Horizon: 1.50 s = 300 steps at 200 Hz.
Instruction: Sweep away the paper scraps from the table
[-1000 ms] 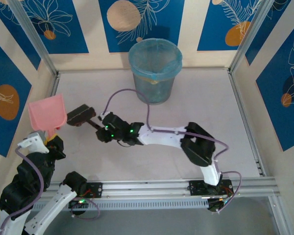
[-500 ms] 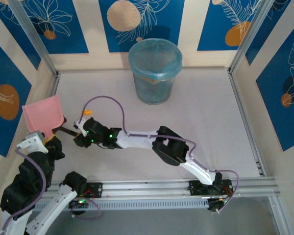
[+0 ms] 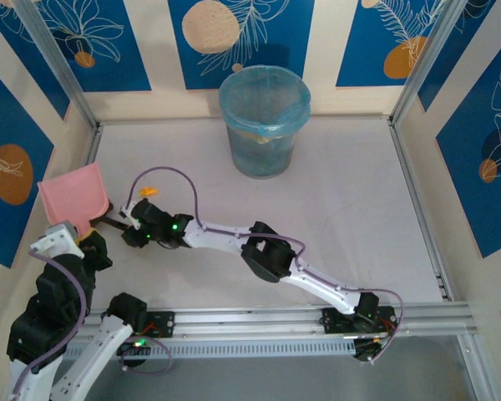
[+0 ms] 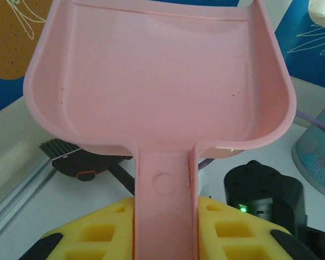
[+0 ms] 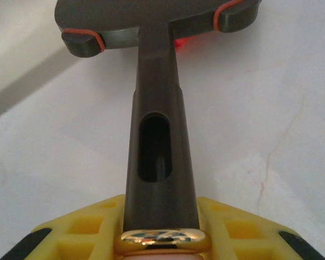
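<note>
brush head (image 5: 151, 21) cut off at top, red scrap (image 5: 180, 44) mostly hidden behind it

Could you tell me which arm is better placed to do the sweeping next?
Right: the right gripper is shut on the dark grey brush, head near the pale table; the left gripper holds the pink plastic dustpan.

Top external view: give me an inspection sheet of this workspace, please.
Surface: pale table, aluminium rails at its edges.
Job's things: small orange bit, likely a paper scrap; red patch behind the brush head, unclear.
Clutter: nothing seen.
Tools: left tool shut on the pink dustpan handle; right tool shut on the dark brush handle.
Cables: purple cable loops above the right arm.
Surroundings: bag-lined bin at the far side; blue-and-cream walls.
</note>
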Available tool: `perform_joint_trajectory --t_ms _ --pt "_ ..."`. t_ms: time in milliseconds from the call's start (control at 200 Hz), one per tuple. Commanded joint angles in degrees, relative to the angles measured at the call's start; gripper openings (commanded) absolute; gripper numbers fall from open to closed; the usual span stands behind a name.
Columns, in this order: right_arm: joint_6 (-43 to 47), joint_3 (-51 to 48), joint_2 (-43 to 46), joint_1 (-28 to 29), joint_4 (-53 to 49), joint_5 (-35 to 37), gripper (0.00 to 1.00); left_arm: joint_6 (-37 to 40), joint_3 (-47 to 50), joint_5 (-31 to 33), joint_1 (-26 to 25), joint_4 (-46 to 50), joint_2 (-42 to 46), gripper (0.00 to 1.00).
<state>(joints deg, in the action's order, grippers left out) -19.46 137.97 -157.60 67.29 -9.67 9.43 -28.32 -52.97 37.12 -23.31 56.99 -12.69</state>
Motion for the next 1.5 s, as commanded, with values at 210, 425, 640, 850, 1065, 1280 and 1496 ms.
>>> perform_joint_trajectory --t_ms 210,425,640,850,1065,1280,1496 --pt "-1.3 -17.6 12.4 -0.2 -2.3 8.2 0.0 1.7 0.0 -2.9 2.4 -3.0 -0.8 0.0" --pt "-5.8 -41.7 27.3 -1.9 2.6 11.8 0.0 1.8 0.0 -3.4 2.4 -3.1 -0.8 0.0" --pt "-8.5 -58.4 39.0 -3.9 4.1 15.8 0.0 1.8 0.0 -3.7 2.5 -3.1 -0.7 0.0" --pt "-12.4 -70.6 48.1 -6.4 4.0 17.3 0.0 2.7 0.2 -5.5 2.5 -4.0 -1.2 0.0" --pt "-15.4 -79.2 56.7 -6.3 2.8 19.3 0.0 5.1 -0.6 -13.0 2.5 -5.9 -5.0 0.0" --pt "-18.0 -87.1 67.4 -4.5 1.0 20.3 0.0 3.4 -4.6 -35.1 2.5 -4.3 -16.0 0.0" --pt "-28.9 -93.6 76.5 -10.8 -10.1 19.4 0.0 0.3 -1.9 -50.0 2.1 -4.8 -19.1 0.0"
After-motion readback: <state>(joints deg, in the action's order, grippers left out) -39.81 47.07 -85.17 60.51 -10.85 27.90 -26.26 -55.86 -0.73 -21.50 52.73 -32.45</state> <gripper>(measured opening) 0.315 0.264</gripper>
